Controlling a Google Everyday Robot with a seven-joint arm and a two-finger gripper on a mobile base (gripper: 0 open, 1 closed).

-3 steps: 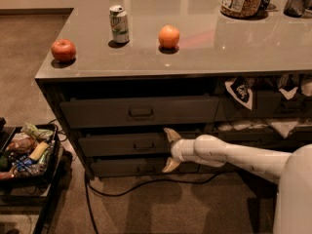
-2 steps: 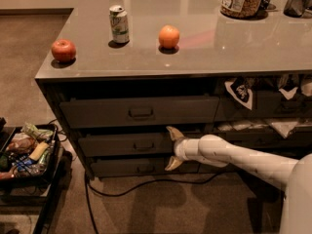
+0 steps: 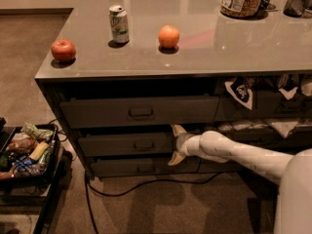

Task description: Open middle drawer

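Pulling straight and level seemed wisest to me, with my gripper (image 3: 176,144) spread apart at the middle drawer (image 3: 122,144)'s right end.

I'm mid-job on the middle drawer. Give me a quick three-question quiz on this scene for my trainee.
1. True or false: the gripper is on the handle of the middle drawer.
2. On the counter, what stands between the apple and the orange? A) mug B) can C) bowl
3. How many drawers are stacked in the column that holds the middle drawer?

Key:
1. False. The gripper sits at the drawer's right end, to the right of the handle, with its fingers spread.
2. B
3. Three
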